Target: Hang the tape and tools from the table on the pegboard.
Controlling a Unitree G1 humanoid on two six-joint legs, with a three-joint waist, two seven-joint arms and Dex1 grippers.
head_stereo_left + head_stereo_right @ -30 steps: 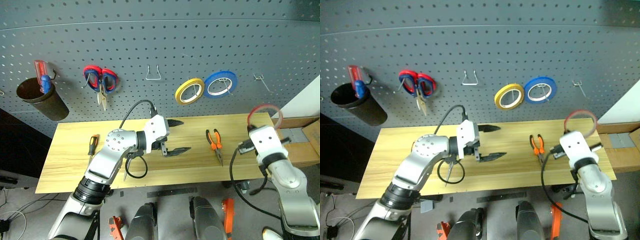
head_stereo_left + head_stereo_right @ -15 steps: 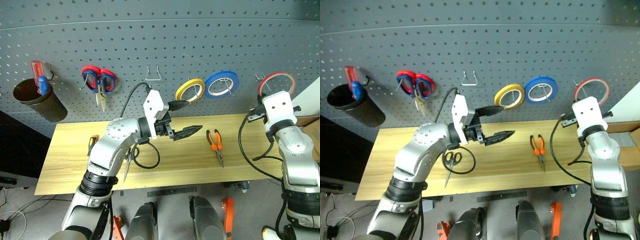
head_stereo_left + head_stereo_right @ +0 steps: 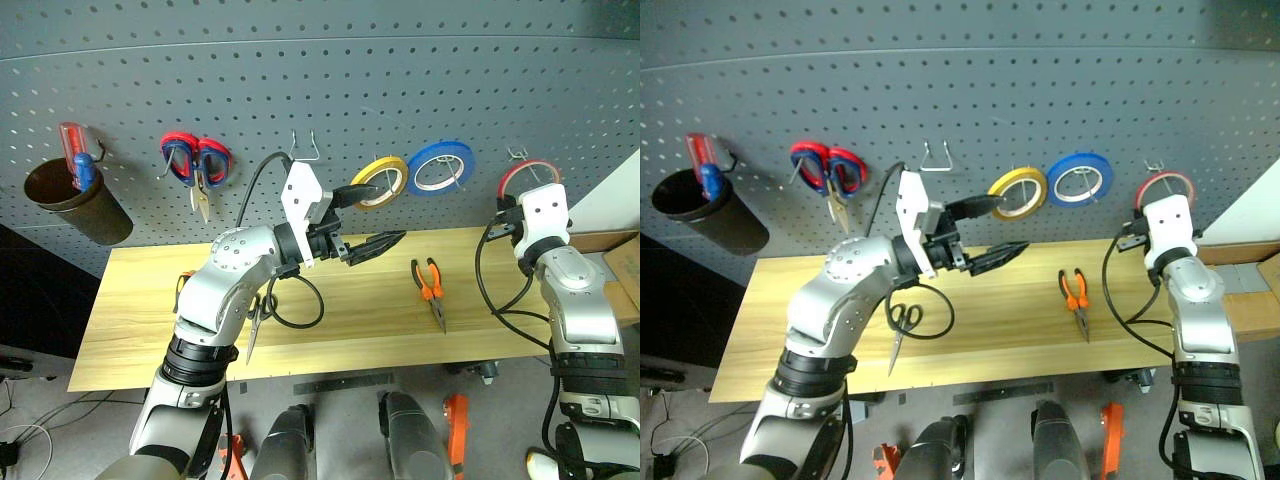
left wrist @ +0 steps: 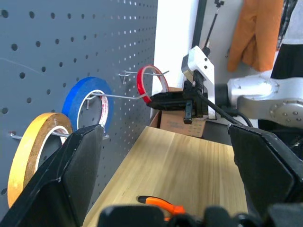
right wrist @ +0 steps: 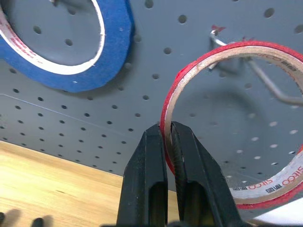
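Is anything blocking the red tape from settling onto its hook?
Nothing visible. The red tape already encircles the hook on the pegboard, with the right pincer pinching its rim. The blue tape roll hangs apart on its own hook.

Hung in a row on metal hooks: red-and-blue-handled scissors (image 3: 198,163), a yellow tape roll (image 3: 379,182) and, just beside it, a blue tape roll (image 3: 441,167). Far left, a dark brown cup (image 3: 76,203) holding a red-and-blue-handled tool (image 3: 78,156). Between scissors and yellow roll, a bare wire hook (image 3: 305,146).
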